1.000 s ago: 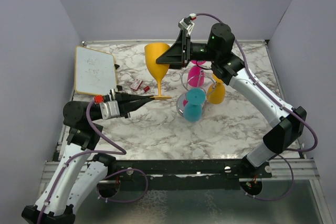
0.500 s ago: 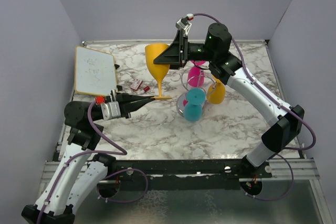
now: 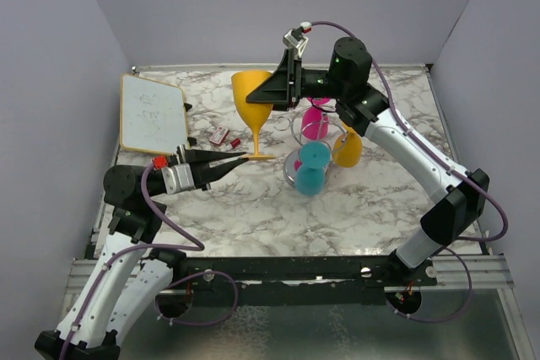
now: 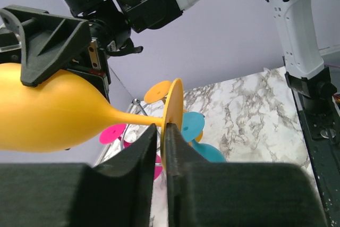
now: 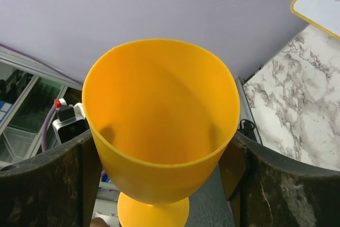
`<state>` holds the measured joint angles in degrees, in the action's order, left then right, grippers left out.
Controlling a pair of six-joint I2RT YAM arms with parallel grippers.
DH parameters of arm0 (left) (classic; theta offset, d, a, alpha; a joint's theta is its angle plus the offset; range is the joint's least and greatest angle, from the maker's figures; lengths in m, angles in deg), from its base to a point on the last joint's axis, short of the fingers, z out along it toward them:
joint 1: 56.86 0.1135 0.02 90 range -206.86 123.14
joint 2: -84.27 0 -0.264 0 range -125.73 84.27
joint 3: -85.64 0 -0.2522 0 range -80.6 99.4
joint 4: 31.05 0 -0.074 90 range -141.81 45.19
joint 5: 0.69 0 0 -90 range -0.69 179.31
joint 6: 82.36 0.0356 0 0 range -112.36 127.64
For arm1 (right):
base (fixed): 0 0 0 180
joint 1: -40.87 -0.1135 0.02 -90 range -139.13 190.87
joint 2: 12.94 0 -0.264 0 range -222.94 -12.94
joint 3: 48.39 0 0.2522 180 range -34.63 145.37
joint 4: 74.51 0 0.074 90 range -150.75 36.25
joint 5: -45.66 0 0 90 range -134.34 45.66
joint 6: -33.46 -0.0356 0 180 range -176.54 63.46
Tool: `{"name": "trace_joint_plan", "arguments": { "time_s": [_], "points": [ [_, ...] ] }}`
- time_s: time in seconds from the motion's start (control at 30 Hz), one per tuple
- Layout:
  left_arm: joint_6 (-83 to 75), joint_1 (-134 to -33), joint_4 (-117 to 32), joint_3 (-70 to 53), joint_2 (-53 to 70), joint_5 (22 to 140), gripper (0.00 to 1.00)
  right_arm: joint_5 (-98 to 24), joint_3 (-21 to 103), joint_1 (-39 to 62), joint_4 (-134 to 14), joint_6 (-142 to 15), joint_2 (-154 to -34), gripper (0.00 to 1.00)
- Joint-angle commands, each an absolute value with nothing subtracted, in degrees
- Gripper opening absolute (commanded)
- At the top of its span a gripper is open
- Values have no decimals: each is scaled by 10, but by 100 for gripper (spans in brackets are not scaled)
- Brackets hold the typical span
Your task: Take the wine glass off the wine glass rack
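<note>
right gripper (image 5: 159, 152) clamps the bowl of the upright yellow wine glass (image 3: 251, 97) from both sides. left gripper (image 4: 161, 131), reaching in from 8 o'clock, has its fingers slightly parted around the rim of the glass's foot. the glass is off the wine glass rack (image 3: 292, 172), near its 9 o'clock. a teal glass (image 3: 313, 159) hangs on the rack.
</note>
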<state>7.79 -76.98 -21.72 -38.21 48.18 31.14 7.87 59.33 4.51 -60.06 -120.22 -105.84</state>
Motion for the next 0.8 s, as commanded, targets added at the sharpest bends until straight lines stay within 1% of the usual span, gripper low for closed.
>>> {"name": "trace_joint_plan", "arguments": {
  "time_s": [0.0, 0.1, 0.2, 0.3, 0.33, 0.4, 0.43, 0.53, 0.63, 0.77],
  "points": [
    [85, -772, -207, -392, 501, 359, 26, 51, 595, 40, -578, -1169, -1037, 74],
    [78, -771, -207, -396, 513, 385, 46, 31, 589, 42, -570, -1155, -1025, 74],
    [63, -772, -207, -392, 521, 392, 59, 6, 589, 47, -555, -1130, -1011, 74],
    [44, -772, -208, -386, 532, 394, 89, -47, 599, 62, -512, -1074, -991, 74],
    [35, -772, -208, -385, 540, 400, 94, -75, 607, 68, -491, -1047, -984, 74],
    [11, -772, -208, -387, 553, 429, 98, -162, 624, 75, -448, -973, -966, 74],
    [-2, -772, -208, -388, 559, 451, 99, -226, 628, 76, -434, -932, -955, 74],
    [-52, -772, -209, -395, 570, 539, 99, -421, 609, 76, -437, -834, -912, 74],
    [-95, -772, -218, -400, 571, 604, 100, -577, 555, 76, -531, -715, -870, 74],
    [-95, -771, -235, -397, 554, 622, 100, -763, 475, 76, -723, -531, -850, 74]
  ]
}}
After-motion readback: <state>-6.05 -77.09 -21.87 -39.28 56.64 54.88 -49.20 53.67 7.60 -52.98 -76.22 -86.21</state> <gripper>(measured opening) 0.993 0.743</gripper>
